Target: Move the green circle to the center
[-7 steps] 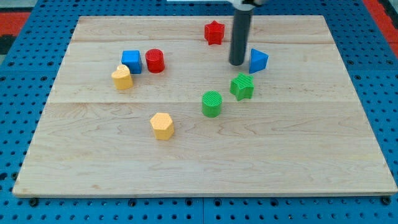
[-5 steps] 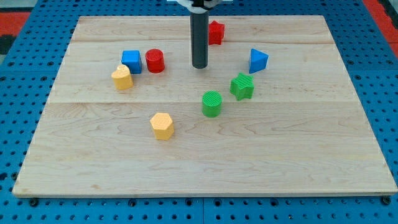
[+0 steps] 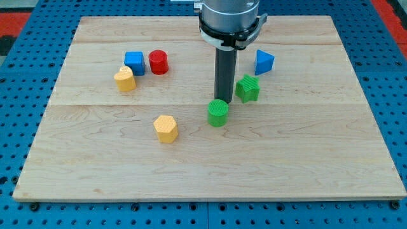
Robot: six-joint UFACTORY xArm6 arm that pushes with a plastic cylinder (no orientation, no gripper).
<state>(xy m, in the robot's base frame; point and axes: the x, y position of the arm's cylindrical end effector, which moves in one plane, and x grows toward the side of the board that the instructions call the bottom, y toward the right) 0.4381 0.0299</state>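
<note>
Eight blocks sit on the wooden table. My tip touches the green circle from the view's top, near the middle; the rod has no fingers. A green star sits just right of the rod, a blue block beyond. A yellow hexagon lies lower left. Far left cluster a blue cube, red cylinder and yellow block.

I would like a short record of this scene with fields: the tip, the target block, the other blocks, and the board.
tip: my tip at the green circle's top edge, apparently touching
target: green circle, near the board's middle
neighbour: green star, right of the rod
left group: blue cube, red cylinder, yellow heart
others: blue triangle, yellow hexagon, red star hidden behind my gripper
board: wooden board
</note>
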